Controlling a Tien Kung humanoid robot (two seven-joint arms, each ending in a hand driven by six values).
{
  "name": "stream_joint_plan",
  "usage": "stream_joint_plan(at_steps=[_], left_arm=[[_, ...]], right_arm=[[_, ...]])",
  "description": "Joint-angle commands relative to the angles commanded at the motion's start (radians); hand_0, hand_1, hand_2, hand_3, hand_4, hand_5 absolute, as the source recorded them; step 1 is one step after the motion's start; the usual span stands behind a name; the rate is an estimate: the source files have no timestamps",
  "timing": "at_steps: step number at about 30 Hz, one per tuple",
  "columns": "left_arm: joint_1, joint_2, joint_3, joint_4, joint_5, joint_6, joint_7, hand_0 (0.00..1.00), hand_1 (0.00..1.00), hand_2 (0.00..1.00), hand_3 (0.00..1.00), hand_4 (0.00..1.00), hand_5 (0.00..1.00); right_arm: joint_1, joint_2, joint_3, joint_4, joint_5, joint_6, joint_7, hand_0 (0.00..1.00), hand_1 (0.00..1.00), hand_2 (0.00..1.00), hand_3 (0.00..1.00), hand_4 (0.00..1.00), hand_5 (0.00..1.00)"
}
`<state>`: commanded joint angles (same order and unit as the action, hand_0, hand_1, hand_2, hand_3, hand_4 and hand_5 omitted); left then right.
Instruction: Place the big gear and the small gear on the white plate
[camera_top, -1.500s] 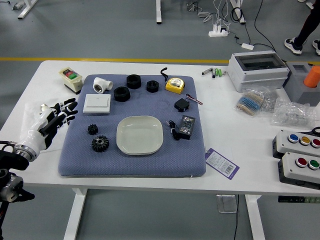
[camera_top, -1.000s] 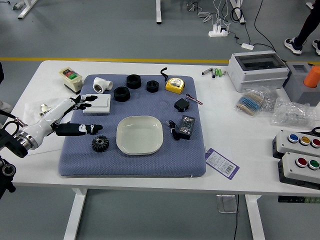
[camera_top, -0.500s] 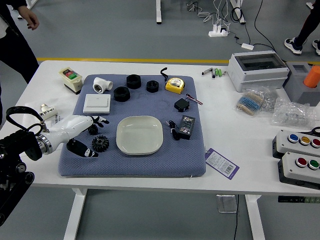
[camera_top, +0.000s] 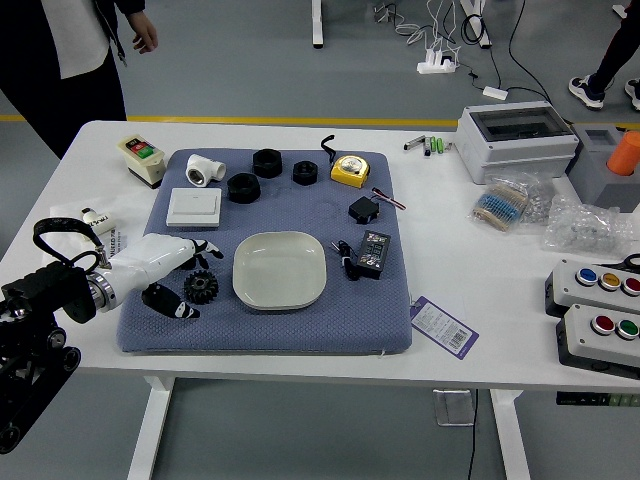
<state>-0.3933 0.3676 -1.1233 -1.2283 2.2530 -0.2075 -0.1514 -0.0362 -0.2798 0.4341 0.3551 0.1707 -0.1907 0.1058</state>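
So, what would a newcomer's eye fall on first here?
Probably the pale plate in the middle of the blue mat, with the left hand open just to its left, right beside the big gear. After that, the yellow tape measure near the mat's far edge, and the person standing at the top left.

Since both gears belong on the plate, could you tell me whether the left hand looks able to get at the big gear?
Probably yes: the left hand is open close beside the big gear, with fingers spread to either side of it, and nothing seems to lie on top.
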Motion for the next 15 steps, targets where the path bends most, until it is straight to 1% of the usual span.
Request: stream_joint_plan(at_steps=[1,6,7,12,13,15], left_arm=[[-0.002,0.0,0.002,0.003,0.001,0.001,0.0,0.618,0.615,0.644,0.728,0.929,0.143],[-0.023,-0.006,0.017,0.029,0.004,0.007,0.0,0.618,0.615,0.644,0.728,0.929,0.143],[-0.026,-0.007,0.018,0.032,0.004,0.008,0.0,0.599,0.594,0.619,0.711,0.915,0.143],[-0.044,-0.014,0.027,0.055,0.002,0.017,0.002,0.599,0.594,0.619,0.711,0.915,0.143],[-0.046,-0.014,0.027,0.057,0.002,0.018,0.003,0.581,0.576,0.599,0.675,0.892,0.136],[-0.055,-0.016,0.032,0.067,0.002,0.021,0.004,0.581,0.576,0.599,0.675,0.892,0.136]], right_arm=[[0.0,0.0,-0.001,0.0,0.0,0.0,0.0,0.719,0.724,0.75,0.604,0.875,0.727],[-0.003,0.0,-0.005,0.0,0.002,-0.001,0.0,0.719,0.724,0.75,0.604,0.875,0.727],[-0.003,-0.001,-0.005,0.0,0.002,-0.001,0.0,0.719,0.724,0.75,0.604,0.875,0.727],[-0.002,-0.001,-0.005,0.001,0.003,-0.002,0.001,0.719,0.724,0.75,0.604,0.875,0.727],[-0.002,-0.001,-0.005,0.001,0.004,-0.002,0.001,0.719,0.723,0.75,0.604,0.875,0.727],[-0.001,-0.001,-0.004,0.001,0.003,-0.002,0.0,0.719,0.723,0.75,0.604,0.875,0.727]])
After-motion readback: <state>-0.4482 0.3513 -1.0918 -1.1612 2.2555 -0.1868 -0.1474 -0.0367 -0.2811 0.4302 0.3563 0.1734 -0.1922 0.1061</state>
